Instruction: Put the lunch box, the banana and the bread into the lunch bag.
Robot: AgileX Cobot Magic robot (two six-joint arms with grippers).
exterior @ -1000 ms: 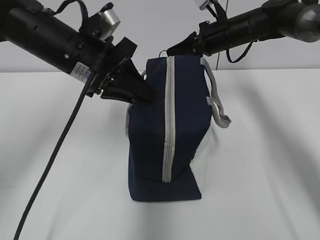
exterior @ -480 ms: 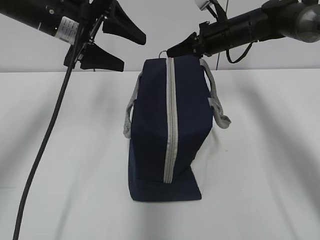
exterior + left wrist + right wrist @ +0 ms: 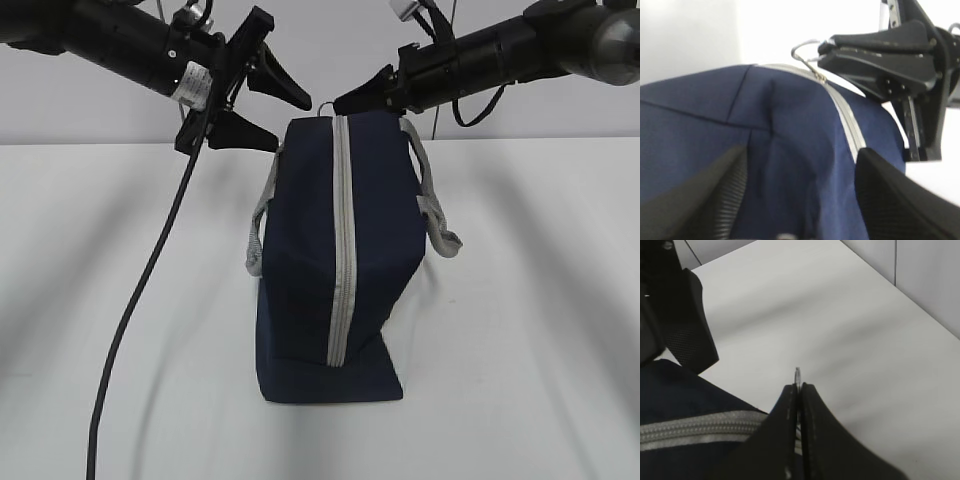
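Note:
The navy lunch bag (image 3: 300, 270) stands upright on the white table, its grey zipper (image 3: 341, 240) closed along the side facing me. My right gripper (image 3: 340, 103) is shut on the zipper's ring pull (image 3: 805, 50) at the bag's top; the ring's tip (image 3: 798, 375) shows between the closed jaws. My left gripper (image 3: 290, 125) is open, raised just left of the bag's top corner, with the bag's fabric (image 3: 790, 175) between its fingers (image 3: 715, 200), not touching. The lunch box, banana and bread are out of view.
Grey webbing handles hang on the bag's left (image 3: 257, 235) and right (image 3: 437, 215) sides. A black cable (image 3: 130, 330) hangs from the left arm down to the table. The white table (image 3: 530, 330) spreads around the bag.
My left gripper let go of the bag's left side, opened and moved; it now hovers near the top left corner. The left handle dropped free. The right gripper has not moved.

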